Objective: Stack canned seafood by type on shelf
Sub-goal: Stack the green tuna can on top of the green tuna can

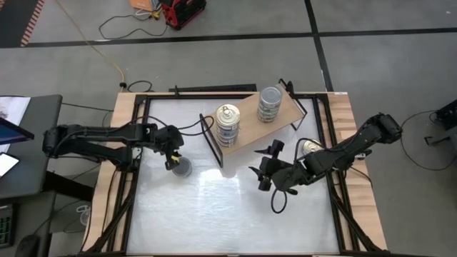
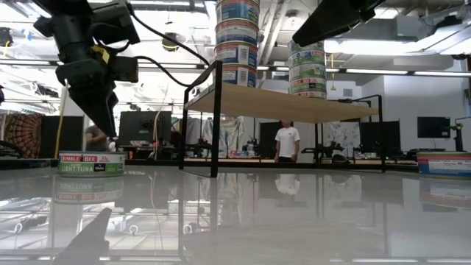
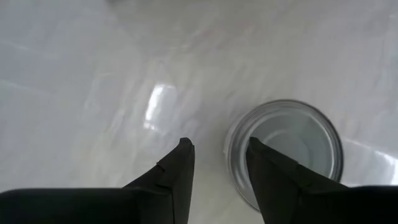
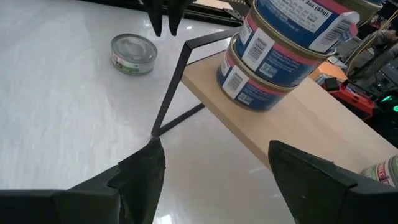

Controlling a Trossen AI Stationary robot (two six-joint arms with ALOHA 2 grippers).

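While the left gripper (image 1: 173, 160) was held part-open just beside a tin (image 1: 182, 168), nothing was gripped by the wide-open right gripper (image 1: 265, 165).

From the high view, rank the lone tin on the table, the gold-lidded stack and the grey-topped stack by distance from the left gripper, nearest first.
1. Lone tin: on the table, just below the left gripper.
2. Gold-lidded stack: on the shelf, at its left end.
3. Grey-topped stack: at the shelf's right end, farthest.

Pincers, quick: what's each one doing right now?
Left pincer: open, empty, above the tuna tin.
Right pincer: open, empty, beside the shelf.
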